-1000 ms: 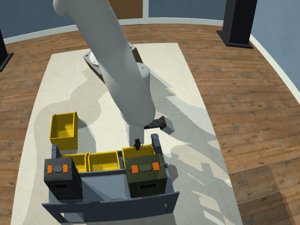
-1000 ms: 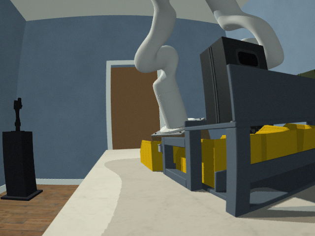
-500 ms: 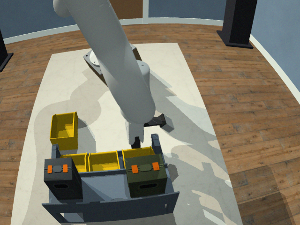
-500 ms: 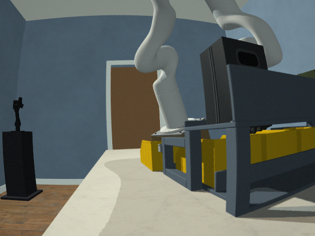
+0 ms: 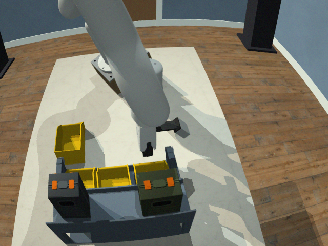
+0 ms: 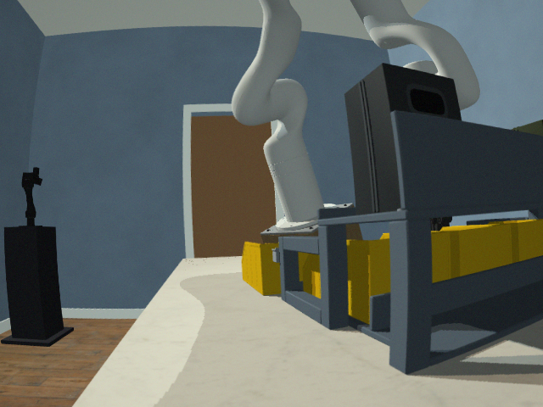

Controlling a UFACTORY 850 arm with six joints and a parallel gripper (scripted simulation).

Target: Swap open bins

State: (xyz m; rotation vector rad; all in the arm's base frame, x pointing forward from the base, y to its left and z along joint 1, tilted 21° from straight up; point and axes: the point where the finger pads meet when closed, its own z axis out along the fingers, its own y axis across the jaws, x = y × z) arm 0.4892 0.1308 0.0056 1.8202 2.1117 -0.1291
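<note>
A yellow open bin point(image 5: 69, 143) stands on its base on the table top, left of the shelf's front; it also shows in the exterior view point(image 6: 260, 267). The grey shelf point(image 5: 119, 209) holds three yellow open bins side by side: left point(image 5: 82, 176), middle point(image 5: 113, 176) and right point(image 5: 150, 166), their fronts toward the arm. I cannot tell what lies in any of them. My gripper point(image 5: 147, 151) points down, open, holding nothing, just in front of the right bin's front rim and a little above it. In the exterior view the shelf point(image 6: 407, 289) hides the gripper almost wholly.
A dark grey case point(image 5: 67, 194) and a green case point(image 5: 160, 190) stand on the shelf's top board over the bins' rear ends. The shelf's right post point(image 5: 170, 156) is close to the gripper. A black block sits by the wrist. The arm's base point(image 5: 105, 68) is at the back.
</note>
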